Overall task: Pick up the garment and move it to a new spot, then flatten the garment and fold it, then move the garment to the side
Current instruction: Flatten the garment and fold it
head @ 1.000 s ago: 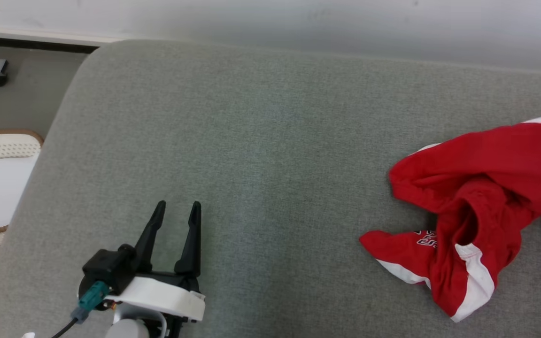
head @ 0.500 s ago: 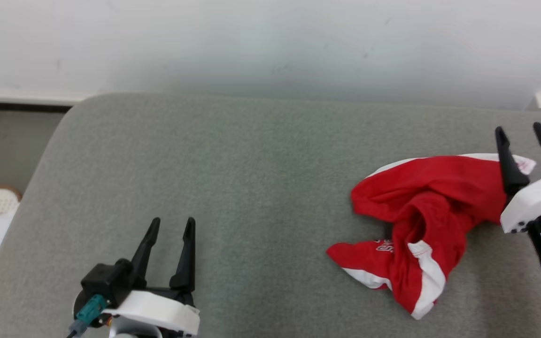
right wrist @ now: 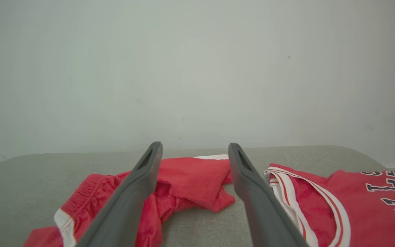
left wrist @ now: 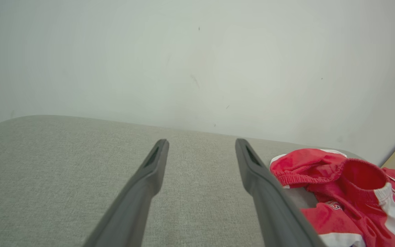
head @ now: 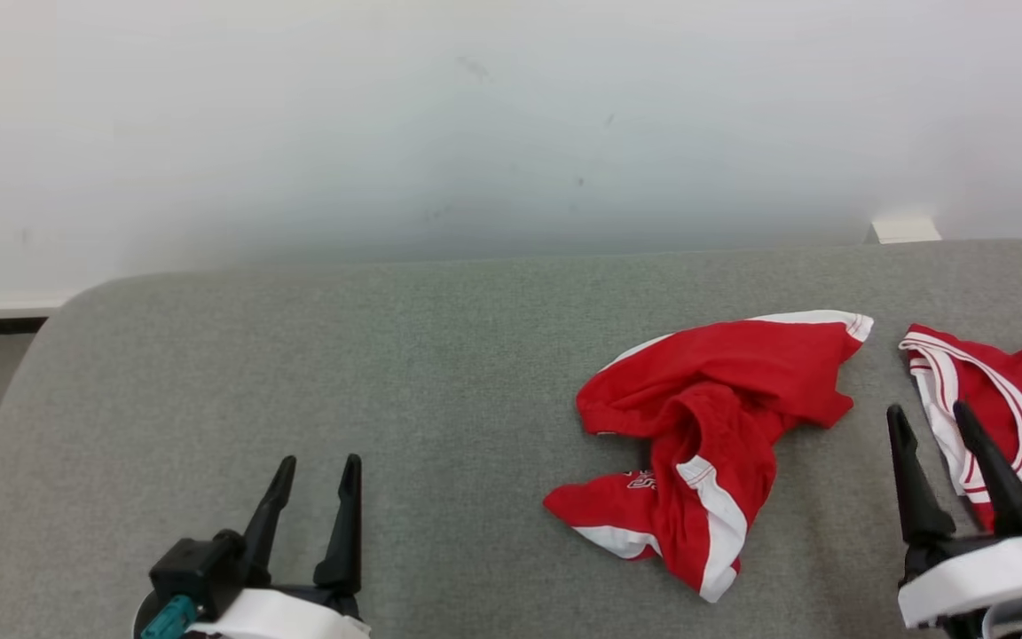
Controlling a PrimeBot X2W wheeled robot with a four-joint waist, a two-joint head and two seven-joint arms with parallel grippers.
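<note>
The right gripper (head: 930,415) hovers at the lower right of the head view, its 2 dark fingers spread wide with nothing between them. In its own wrist view the gap frames the far corner of the red shorts (right wrist: 190,175). The left gripper (head: 320,463) is likewise spread and empty, low over the bare grey cushion (head: 298,355) and well apart from any cloth.

The red shorts lie crumpled on the cushion just left of the right gripper, with 1 white side stripe twisted over a bunched middle. Just beside them, across a narrow strip of cushion, lies a red jersey (head: 1008,399) with white trim. In the head view the right gripper's fingers overlap its edge.

The shorts look like the garment to work on, and nothing about them is flattened or folded yet. The main risk is the neighbour: the right gripper sits so near the jersey that a downward pinch could catch its trim and drag both pieces together. Both are the same red, which makes a wrong pick easier. Pinching the bunched middle would take several layers and lift a knot instead of opening the cloth. A pull from 1 gripper alone would likely slide the heap across the cushion rather than spread it.
</note>
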